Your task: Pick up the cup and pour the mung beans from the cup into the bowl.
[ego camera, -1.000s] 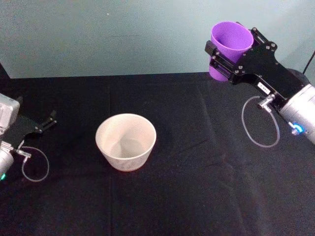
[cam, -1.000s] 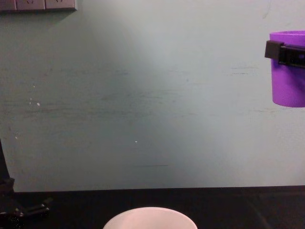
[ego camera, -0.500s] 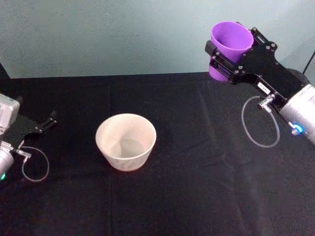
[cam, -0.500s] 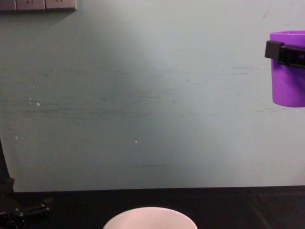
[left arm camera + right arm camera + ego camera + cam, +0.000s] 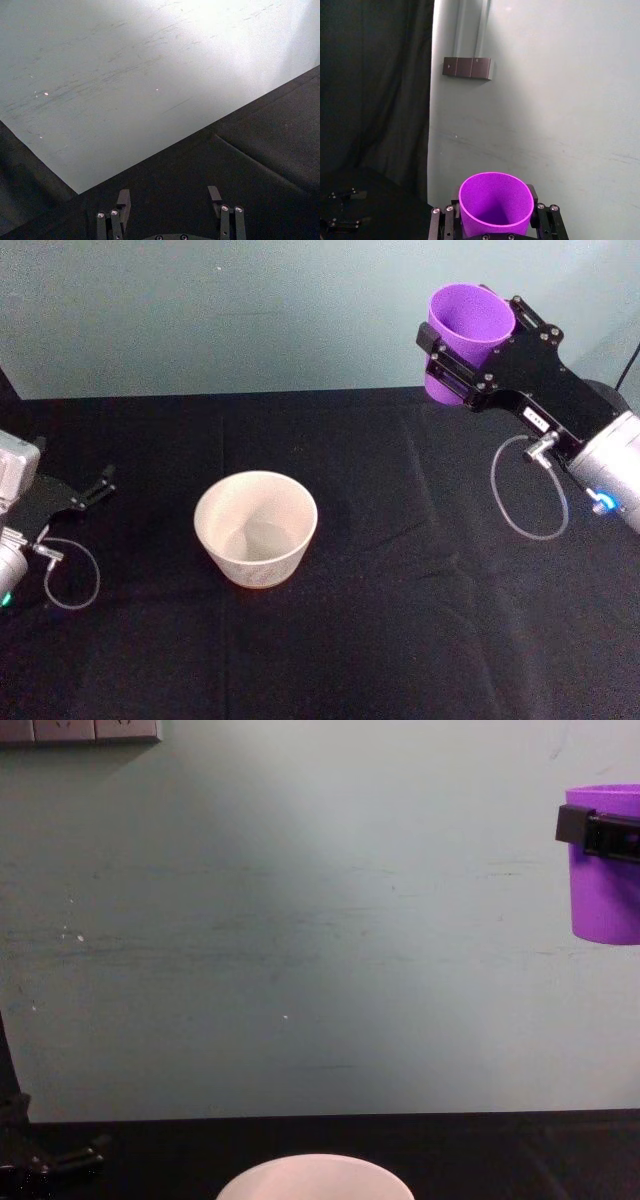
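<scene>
A black cloth covers the table (image 5: 400, 620), and a pale teal wall (image 5: 250, 310) rises behind it; in the right wrist view a grey wall plate (image 5: 468, 67) of three segments sits on that wall. The only lettering is on a small white label (image 5: 537, 421) on the black body of the right gripper (image 5: 470, 335), and its writing is too small to read. There is one cup (image 5: 462, 312), bright purple and smooth. It is held up off the table at the far right, before the wall, with the right gripper's black fingers clamped against its sides just below the rim. It stands upright, long axis vertical and mouth upward, as the chest view (image 5: 605, 865) shows from the side. The right wrist view looks down into its open mouth (image 5: 494, 205), but what it holds cannot be made out. There is one bowl (image 5: 250, 560), wide and off-white, resting mouth up on the cloth left of centre, well apart from the cup and nearer the robot; its rim (image 5: 315, 1165) just rises into the bottom of the chest view. The left gripper (image 5: 95, 488) lies low at the table's left edge, away from the bowl, and its two fingers are spread with nothing between them (image 5: 169, 197). A thin cable loop (image 5: 528, 490) hangs beneath the right wrist.
</scene>
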Tool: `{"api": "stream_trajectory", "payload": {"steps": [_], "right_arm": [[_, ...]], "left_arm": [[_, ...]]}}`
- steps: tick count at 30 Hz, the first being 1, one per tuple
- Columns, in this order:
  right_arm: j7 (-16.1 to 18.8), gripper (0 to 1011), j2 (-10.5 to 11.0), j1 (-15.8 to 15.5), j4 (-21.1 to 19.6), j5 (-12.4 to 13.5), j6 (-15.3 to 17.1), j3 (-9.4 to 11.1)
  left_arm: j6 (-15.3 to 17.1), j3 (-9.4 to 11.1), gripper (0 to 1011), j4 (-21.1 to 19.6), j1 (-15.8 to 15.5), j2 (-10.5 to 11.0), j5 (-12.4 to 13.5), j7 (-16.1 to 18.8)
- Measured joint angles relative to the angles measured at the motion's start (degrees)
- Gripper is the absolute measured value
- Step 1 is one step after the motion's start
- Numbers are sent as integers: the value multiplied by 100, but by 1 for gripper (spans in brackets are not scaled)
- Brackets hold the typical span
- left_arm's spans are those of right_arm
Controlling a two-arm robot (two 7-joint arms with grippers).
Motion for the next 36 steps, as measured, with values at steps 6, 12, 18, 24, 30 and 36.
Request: {"api": "stream_trajectory", "payload": {"steps": [6, 12, 18, 24, 30, 36], "right_arm": [[0, 751, 0, 0, 0, 0, 0, 0], [0, 751, 0, 0, 0, 0, 0, 0], [0, 751, 0, 0, 0, 0, 0, 0], [0, 751, 0, 0, 0, 0, 0, 0], [0, 752, 0, 0, 0, 0, 0, 0], [0, 751, 0, 0, 0, 0, 0, 0]], "left_arm": [[0, 0, 1000, 0, 0, 0, 0, 0], [0, 0, 1000, 0, 0, 0, 0, 0], [0, 0, 1000, 0, 0, 0, 0, 0], [0, 0, 1000, 0, 0, 0, 0, 0], [0, 0, 1000, 0, 0, 0, 0, 0], [0, 0, 1000, 0, 0, 0, 0, 0]]}}
